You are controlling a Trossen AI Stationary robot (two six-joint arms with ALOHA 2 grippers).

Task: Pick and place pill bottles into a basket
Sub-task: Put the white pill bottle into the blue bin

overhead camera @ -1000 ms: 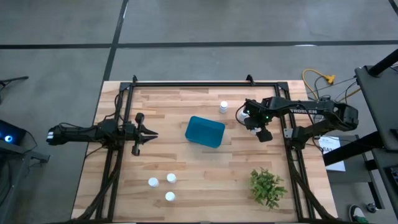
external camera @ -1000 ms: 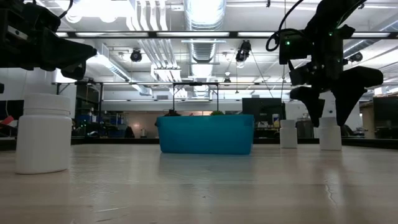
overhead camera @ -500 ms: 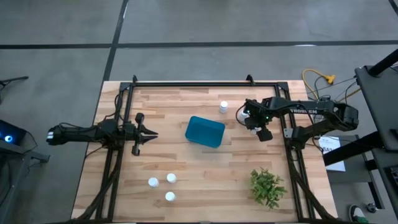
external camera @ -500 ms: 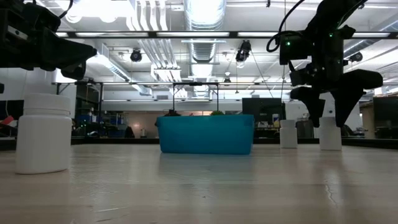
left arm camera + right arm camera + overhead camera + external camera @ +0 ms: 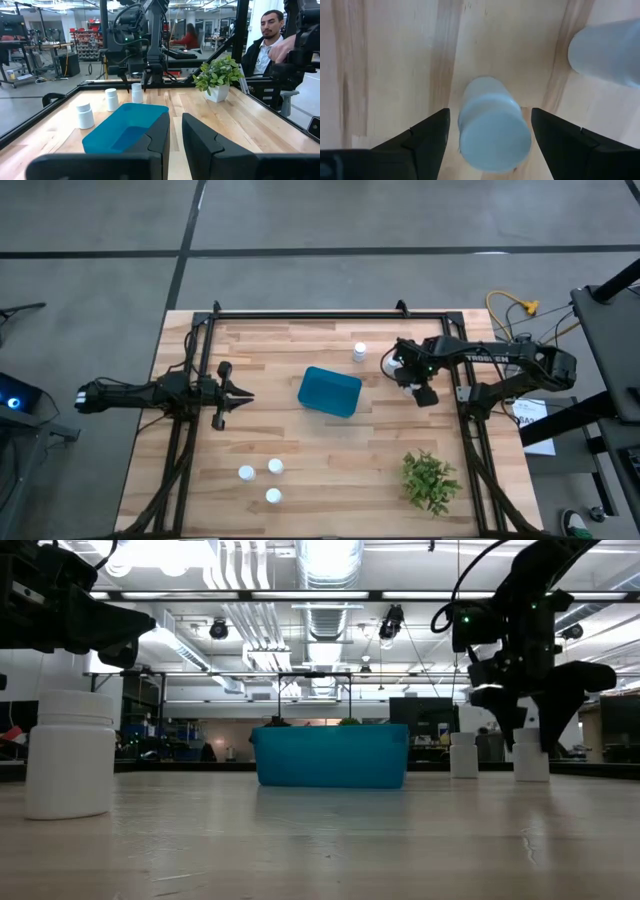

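Barely begun, judging by the layout. Nothing visible inside the basket [image 5: 330,391], plain teal floor in both the high view and the left wrist view, sitting near the middle of the surface [image 5: 330,450]. No pill bottles delivered, as far as can be seen.

Working on what looks like the first pick: right gripper [image 5: 528,730] lowered over the nearest bottle [image 5: 492,125], to the right of the basket, fingers spread wide on either side of the cap with a gap showing on each side. Straddling, not gripping; bottle upright on the wood. Just beside it a neighbouring bottle [image 5: 359,352], upright too; a third one [image 5: 85,115] close by in the left wrist view.

Well apart from these, a loose cluster of three [image 5: 275,466] standing at the near-left part of the surface, untouched.

Left gripper [image 5: 243,393] parked left of the basket, pointing at it, fingers drawn almost together on nothing.

Left to do, by this reckoning: close on the straddled bottle, lift, carry over the rim, release, then repeat for all the others.
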